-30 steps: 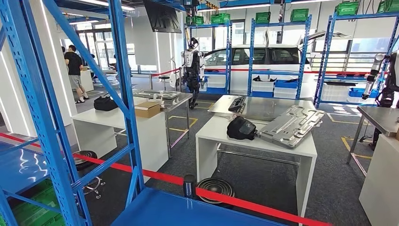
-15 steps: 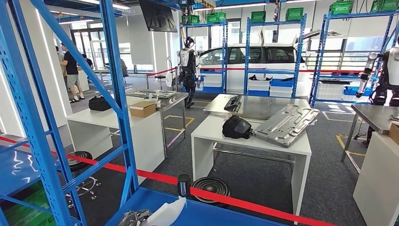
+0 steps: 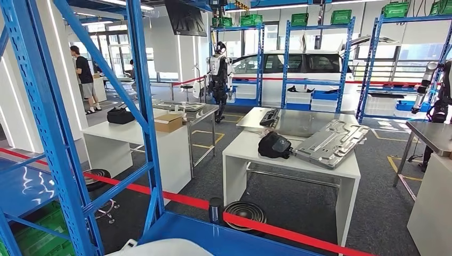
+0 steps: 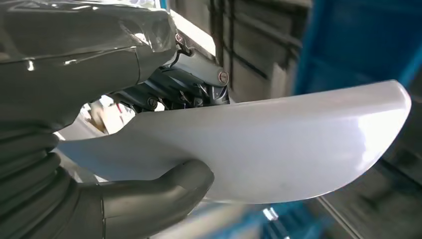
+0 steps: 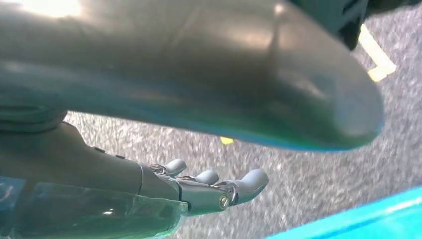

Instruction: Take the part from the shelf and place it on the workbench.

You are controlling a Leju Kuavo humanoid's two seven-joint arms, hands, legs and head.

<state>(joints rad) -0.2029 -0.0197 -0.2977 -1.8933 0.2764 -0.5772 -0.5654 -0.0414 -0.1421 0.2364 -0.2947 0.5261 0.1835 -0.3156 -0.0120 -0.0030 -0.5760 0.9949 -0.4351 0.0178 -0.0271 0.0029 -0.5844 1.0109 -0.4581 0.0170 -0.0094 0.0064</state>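
Left wrist view, left hand (image 4: 124,149) fingers pinching white part (image 4: 278,144); right hand (image 5: 199,191) fingers spread, holding nothing

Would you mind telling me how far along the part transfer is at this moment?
Pick-up looks done: the left hand holds the smooth white curved part, its edge showing above the blue shelf. Left: carrying it to the white workbench and setting it down.

Factory workshop: blue racking (image 3: 139,106), workbenches (image 3: 290,160), car (image 3: 298,66).

Blue racks (image 3: 312,58), grey carpeted floor (image 3: 298,205)
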